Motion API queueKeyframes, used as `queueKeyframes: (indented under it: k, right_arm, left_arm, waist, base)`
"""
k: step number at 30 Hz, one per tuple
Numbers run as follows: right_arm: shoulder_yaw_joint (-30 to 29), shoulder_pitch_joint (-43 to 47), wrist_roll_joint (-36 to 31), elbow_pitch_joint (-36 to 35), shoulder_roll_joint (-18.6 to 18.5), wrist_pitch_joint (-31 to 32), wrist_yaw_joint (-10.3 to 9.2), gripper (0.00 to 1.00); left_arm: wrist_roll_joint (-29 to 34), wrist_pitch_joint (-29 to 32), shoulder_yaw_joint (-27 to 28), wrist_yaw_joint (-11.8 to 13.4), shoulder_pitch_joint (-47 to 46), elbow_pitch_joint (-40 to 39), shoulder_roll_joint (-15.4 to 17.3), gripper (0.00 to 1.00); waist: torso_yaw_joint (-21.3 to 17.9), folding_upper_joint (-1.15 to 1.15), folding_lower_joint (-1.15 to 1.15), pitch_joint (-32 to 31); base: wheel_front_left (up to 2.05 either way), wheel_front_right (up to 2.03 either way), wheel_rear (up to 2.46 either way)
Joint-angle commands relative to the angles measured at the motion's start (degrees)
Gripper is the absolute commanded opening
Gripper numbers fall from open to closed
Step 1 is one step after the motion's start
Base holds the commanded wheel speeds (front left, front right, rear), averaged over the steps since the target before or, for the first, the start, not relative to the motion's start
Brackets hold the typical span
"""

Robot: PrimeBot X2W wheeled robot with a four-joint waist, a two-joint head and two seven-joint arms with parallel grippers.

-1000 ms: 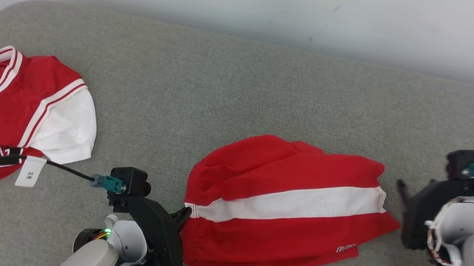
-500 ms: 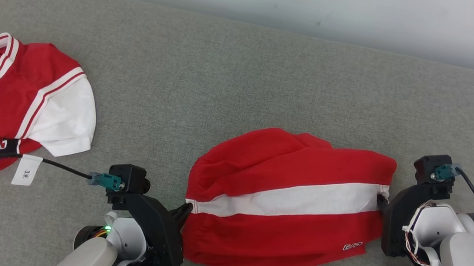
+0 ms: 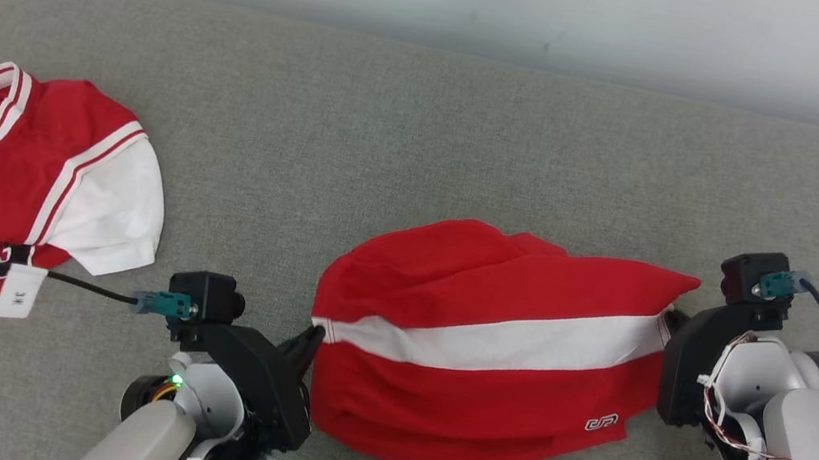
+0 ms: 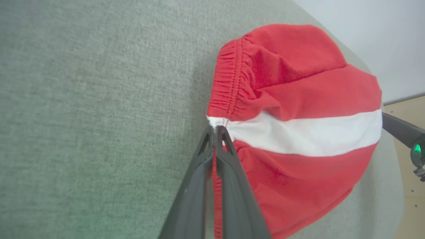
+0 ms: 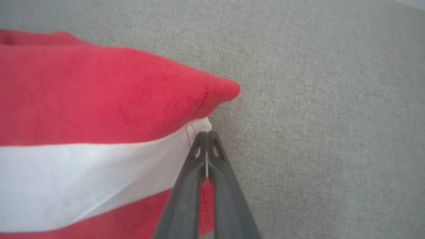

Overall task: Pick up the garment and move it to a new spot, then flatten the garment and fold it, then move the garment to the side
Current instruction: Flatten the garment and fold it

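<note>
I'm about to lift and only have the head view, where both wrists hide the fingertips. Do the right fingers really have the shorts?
Observer: Yes. In the right wrist view the right fingers are shut on the hem of the shorts, at the end of the white stripe.
Operator: And the left side?
Observer: The left wrist view shows the left fingers shut on the gathered waistband, right where the stripe meets it.
Operator: Any cloth between those fingers?
Observer: Yes, a strip of red cloth runs down the gap between them.
</note>
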Motion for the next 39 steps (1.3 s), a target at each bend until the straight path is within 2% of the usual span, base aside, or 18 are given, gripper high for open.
queueKeyframes:
  k: [1, 6, 13, 19, 23, 26, 27, 29, 31, 33, 34, 39]
  right_arm:
    - [-0.05, 0.11, 0.85, -0.84, 0.06, -0.85, -0.10, 0.00]
    - [-1.77, 1.47, 5.16, -5.62, 0.19, -4.70, -0.10, 0.00]
    - [-4.66, 4.36, 12.83, -15.45, 0.00, -3.99, -0.11, 0.00]
    - [-6.54, 3.82, 16.08, -22.83, 0.11, -3.43, -0.11, 0.00]
    - [-5.31, -0.78, 17.40, -24.55, 0.94, -3.45, -0.11, 0.00]
    - [-3.54, -7.12, 17.52, -23.64, 1.62, -6.20, -0.11, 0.00]
    - [-2.62, -9.44, 16.75, -22.92, 1.43, -7.18, -0.11, 0.00]
    - [-0.20, -14.49, 14.94, -20.42, 0.61, -9.18, -0.11, 0.00]
    - [1.53, -20.44, 13.56, -17.33, 0.68, -11.99, -0.11, 0.00]
    - [2.43, -26.34, 11.58, -14.01, 0.87, -16.10, -0.11, 0.00]
    - [2.45, -31.32, 9.77, -10.34, 1.47, -20.64, -0.11, 0.00]
    - [1.28, -42.87, 3.06, -3.50, 1.57, -32.84, -0.11, 0.00]
  left_arm:
    - [0.27, -0.95, 0.48, -0.23, -0.97, -0.45, -0.05, 0.00]
    - [-0.73, -5.70, 3.04, -1.39, -0.69, -3.28, -0.71, 0.00]
    - [-3.28, -8.50, 6.90, -2.44, -0.24, -9.78, -0.24, 0.00]
    - [-5.24, -6.48, 9.26, -1.98, -2.90, -15.14, 1.87, 0.00]
    - [-7.34, -3.00, 11.85, -1.67, -7.34, -17.19, 4.02, 0.00]
    - [-6.92, 0.05, 13.44, -1.20, -13.11, -18.33, 7.03, 0.00]
    - [-7.11, 0.91, 14.13, -0.54, -15.26, -18.50, 7.42, 0.00]
    - [-7.83, 2.40, 14.84, -1.03, -19.94, -18.72, 7.89, 0.00]
    - [-7.92, 3.34, 15.99, -0.46, -24.57, -17.75, 8.39, 0.00]
    - [-7.42, 2.66, 16.85, -0.06, -29.11, -16.70, 7.74, 0.00]
    - [-7.09, 0.79, 18.18, -0.04, -33.42, -15.04, 6.72, 0.00]
    - [-3.51, -7.80, 20.26, -3.11, -43.25, -11.37, 5.12, 0.00]
  waist:
    - [-0.48, -0.01, 0.00, -0.73]
    - [-1.12, -0.01, 0.00, -2.86]
    - [-2.99, -0.01, 0.00, -6.80]
    - [-5.98, -0.01, 0.00, -8.69]
    - [-9.41, -0.01, 0.00, -6.77]
    - [-12.12, -0.01, 0.00, -2.34]
    - [-12.86, -0.01, 0.00, -0.41]
    - [-14.01, -0.01, 0.00, 3.02]
    - [-15.03, -0.01, 0.00, 6.38]
    - [-15.75, -0.01, 0.00, 9.22]
    - [-16.11, -0.01, 0.00, 11.25]
    - [-16.37, -0.01, 0.00, 13.83]
  base:
    - [0.00, 0.00, 0.00]
    - [0.00, 0.00, 0.00]
    - [0.00, 0.00, 0.00]
    - [0.00, 0.00, 0.00]
    - [0.00, 0.00, 0.00]
    - [0.00, 0.00, 0.00]
    - [0.00, 0.00, 0.00]
    - [0.00, 0.00, 0.00]
    - [0.00, 0.00, 0.00]
    - [0.00, 0.00, 0.00]
    - [0.00, 0.00, 0.00]
    - [0.00, 0.00, 0.00]
